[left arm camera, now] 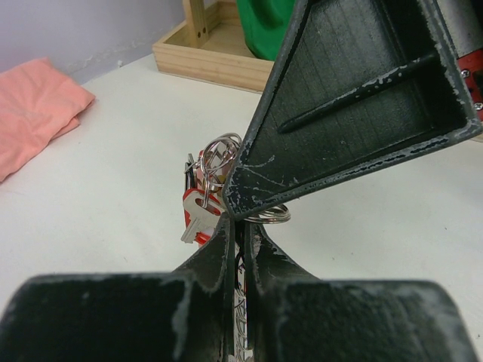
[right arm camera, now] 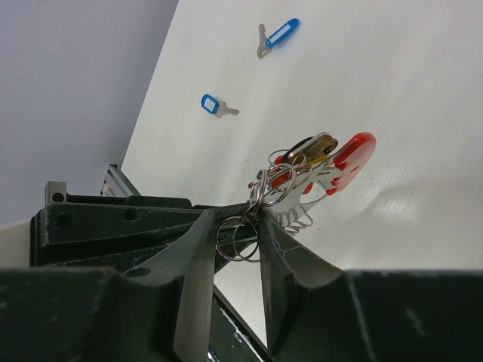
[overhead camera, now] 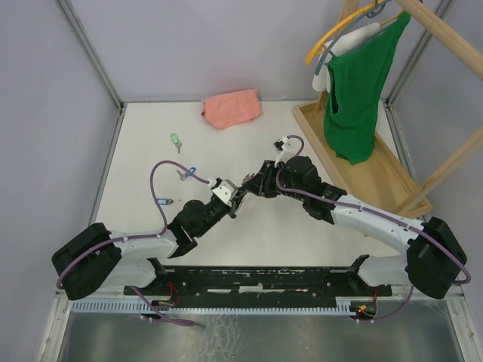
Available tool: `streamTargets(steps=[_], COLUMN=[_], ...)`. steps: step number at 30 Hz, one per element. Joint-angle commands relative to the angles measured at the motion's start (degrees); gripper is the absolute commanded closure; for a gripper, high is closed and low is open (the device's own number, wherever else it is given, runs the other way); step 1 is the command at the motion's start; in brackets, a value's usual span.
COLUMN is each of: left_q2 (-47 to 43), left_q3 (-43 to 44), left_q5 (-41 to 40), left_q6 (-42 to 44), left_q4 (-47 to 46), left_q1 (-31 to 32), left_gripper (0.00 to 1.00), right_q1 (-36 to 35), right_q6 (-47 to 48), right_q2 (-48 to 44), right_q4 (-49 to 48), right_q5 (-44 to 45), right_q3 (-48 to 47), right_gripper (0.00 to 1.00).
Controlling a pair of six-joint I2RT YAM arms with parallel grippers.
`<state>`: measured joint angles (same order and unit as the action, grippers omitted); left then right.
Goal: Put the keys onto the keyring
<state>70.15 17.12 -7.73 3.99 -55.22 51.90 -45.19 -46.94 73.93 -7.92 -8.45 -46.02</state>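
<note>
**Ring held between two pincers, three keys waiting**

The loose keys lay flat on the worktop (overhead camera: 249,143), well apart from the arms. There were two blue keys, one farther off (right arm camera: 279,34) and one nearer (right arm camera: 211,104), and one green key (overhead camera: 175,140) beyond them towards the back. That made three loose keys, and none of them was in a grip.

The keyring (right arm camera: 245,226) was up off the surface where the two arms met. It was a tangle of several wire loops with one red tag (right arm camera: 355,151). At least two keys were already on it, though the bunch was too crowded for a sure count.

The left pincer (left arm camera: 238,237) was closed tight on the thin metal at the bottom of the bunch. The right pincer (right arm camera: 240,219) stood part-way open with the loops between its fingers. Whether it was actually pressing on them could not be told.

The step in hand appeared to be getting a firm second hold on one loop. To do it well, the right pincer should probably close on a single coil rather than the whole tangle. The left should hold the bunch steady so that the split end faces outward. The main risk was pinching two loops together, which would leave no gap for a key to go through.

Farther out were one pink cloth (overhead camera: 232,107) at the back and one wooden rack (overhead camera: 355,173) at the right. The rack carried one green garment (overhead camera: 355,98).
</note>
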Motion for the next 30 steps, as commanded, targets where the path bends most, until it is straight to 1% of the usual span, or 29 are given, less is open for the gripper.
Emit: streamTargets(steps=[1, 9, 13, 16, 18, 21, 26, 30], left_q2=[-0.36, -1.98, -2.68, -3.16, -3.11, -2.85, -3.35, -4.18], left_q3=[0.18, -0.46, -0.68, -0.73, -0.90, -1.57, -2.01, -1.76], left_q5=[-1.45, -1.12, -1.27, -0.32, -0.51, -0.43, -0.49, 0.87], left_q6=[-1.26, -0.85, -0.65, -0.73, -0.80, -0.82, 0.12, -0.02], left_q4=[-3.76, -3.70, -3.36, -3.21, -3.04, -3.47, -3.67, -4.00], left_q1=[-0.06, -0.11, -0.06, -0.10, -0.09, -0.12, -0.17, -0.10], left_gripper=[0.97, 0.97, 0.97, 0.97, 0.97, 0.97, 0.97, 0.97], right_q1=[-0.16, -0.07, -0.07, -0.07, -0.07, -0.07, -0.07, 0.60], right_q6=[0.79, 2.73, 5.39, 9.24, 12.48, 16.27, 20.38, 18.62], right_q2=[-2.94, -4.04, -4.68, -5.53, -5.96, -5.94, -5.78, -4.50], right_q4=[-1.19, 2.31, 5.51, 8.79, 11.90, 16.08, 17.86, 15.46], right_q5=[-3.59, -3.25, -3.80, -2.76, -2.19, -0.52, 0.84, 0.30], right_q3=[-2.22, -2.90, -3.95, -4.53, -5.69, -7.26, -8.02, -7.23], right_gripper=[0.67, 0.67, 0.59, 0.54, 0.52, 0.52, 0.54, 0.57])
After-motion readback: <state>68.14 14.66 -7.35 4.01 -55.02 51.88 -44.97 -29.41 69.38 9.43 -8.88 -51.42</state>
